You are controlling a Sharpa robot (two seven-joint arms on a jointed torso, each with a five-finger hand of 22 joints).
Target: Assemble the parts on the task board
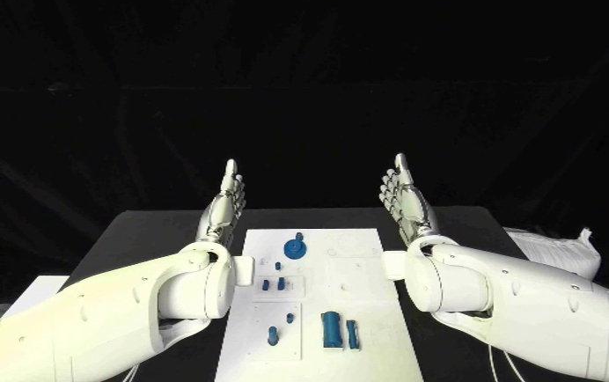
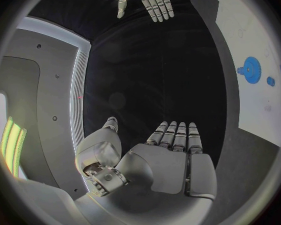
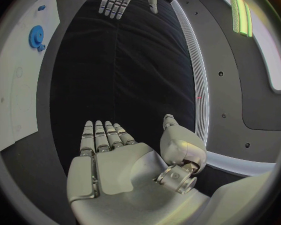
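The white task board [image 1: 362, 303] lies in the middle of the black table. On it sit a blue gear [image 1: 293, 249], two small blue pieces [image 1: 275, 284], a small peg [image 1: 289, 318], another small piece [image 1: 272, 337], a large blue cylinder [image 1: 331, 328] and a slim blue piece [image 1: 352, 334]. My left hand [image 1: 224, 207] is raised above the table at the board's far left corner, fingers straight and empty [image 2: 168, 157]. My right hand [image 1: 407, 197] mirrors it at the far right corner, flat and empty [image 3: 115, 160]. The gear [image 2: 250, 67] [image 3: 35, 36] appears in both wrist views.
A crumpled white cloth or bag [image 1: 554, 249] lies at the table's right edge. A pale object [image 1: 36, 291] sits off the left edge. The black table [image 1: 152, 232] extends beyond the board on both sides. Dark backdrop behind.
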